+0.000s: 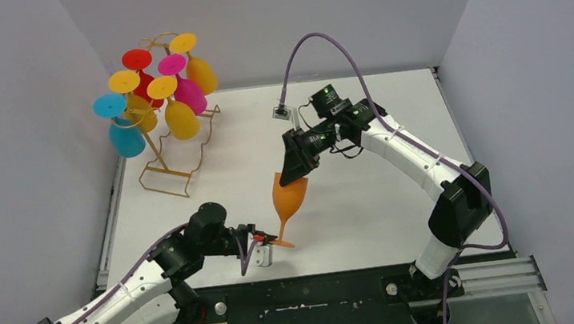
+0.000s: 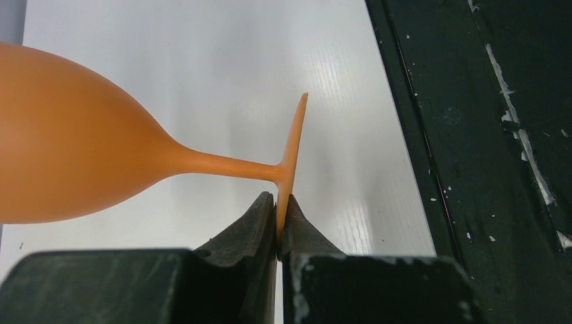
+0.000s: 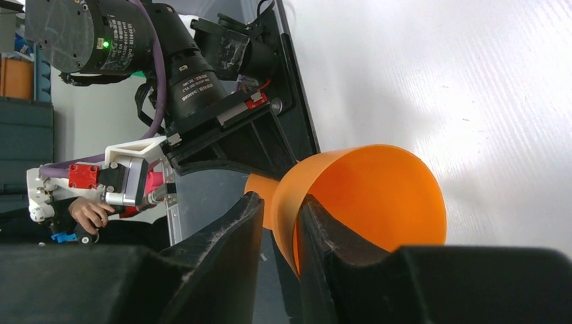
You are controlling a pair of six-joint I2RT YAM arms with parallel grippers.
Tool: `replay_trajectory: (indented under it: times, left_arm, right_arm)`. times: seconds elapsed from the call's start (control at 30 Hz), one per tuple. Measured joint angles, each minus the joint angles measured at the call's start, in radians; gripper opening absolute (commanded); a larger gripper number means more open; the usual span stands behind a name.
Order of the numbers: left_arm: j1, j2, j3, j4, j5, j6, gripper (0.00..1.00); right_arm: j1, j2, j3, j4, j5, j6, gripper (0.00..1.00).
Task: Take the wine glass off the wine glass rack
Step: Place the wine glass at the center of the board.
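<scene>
An orange wine glass hangs tilted above the table between my two grippers, off the gold wire rack at the far left. My left gripper is shut on the edge of the glass's round foot; the stem and bowl reach away to the left of the pinch. My right gripper straddles the bowl's rim: one finger is inside the bowl, the other outside with a gap to the wall, so the jaws stand open.
Several coloured glasses (blue, yellow, pink, red, orange-yellow) hang upside down on the rack. Grey walls close the left, back and right. A black rail runs along the table's near edge. My left arm fills the right wrist view's upper left.
</scene>
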Motion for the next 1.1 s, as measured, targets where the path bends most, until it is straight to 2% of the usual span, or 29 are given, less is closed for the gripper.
replay_trajectory:
  times: [0.23,0.47,0.57,0.67,0.83,1.1]
  left_arm:
    - [0.008,0.014,0.010,-0.014,0.039,0.039,0.00]
    - [0.008,-0.009,0.010,-0.027,0.047,0.041,0.00]
    - [0.016,-0.009,0.010,-0.028,0.055,0.042,0.10]
    - [0.033,-0.008,0.010,-0.037,0.067,0.030,0.14]
    - [0.073,-0.005,0.010,-0.039,0.096,-0.005,0.31]
    - [0.084,0.013,0.010,-0.034,0.127,-0.042,0.43]
  right_arm:
    - [0.002,0.000,0.000,-0.003,-0.013,0.004,0.00]
    - [0.001,0.000,0.000,-0.005,-0.056,0.024,0.00]
    - [0.001,0.000,-0.003,0.006,-0.060,0.032,0.00]
    - [0.002,0.000,-0.014,0.029,-0.063,0.052,0.00]
    - [0.005,-0.006,-0.038,0.065,-0.054,0.067,0.00]
    - [0.010,-0.060,-0.122,0.129,0.024,0.100,0.00]
